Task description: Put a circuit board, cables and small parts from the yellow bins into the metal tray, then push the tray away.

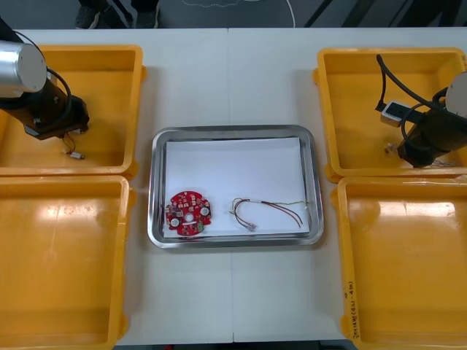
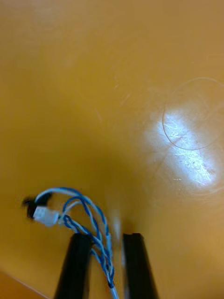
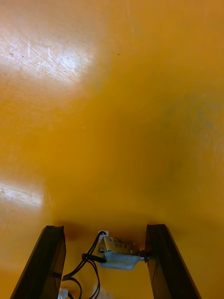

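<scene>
The right gripper (image 2: pixel 107 239) is still closing on a blue and white cable (image 2: pixel 84 212), and the left gripper (image 3: pixel 105 228) stands released. Closest in, the tray (image 1: pixel 233 131) sits between the bins with a board (image 1: pixel 189 214) at its near left. A red and yellow cable (image 1: pixel 266 208) lies just beside the board, not touching it. Farther out, the right gripper is low over the floor of the far right bin (image 1: pixel 394 55), the twisted strand running between its fingers. In the far left bin (image 1: pixel 109 49) the left fingers straddle a metal part (image 3: pixel 119 252) with black leads, which lies ungripped. By my reckoning the job is about half done: the board and one cable are in, while this cable and the part are yet to land and the tray is yet to be pushed.
</scene>
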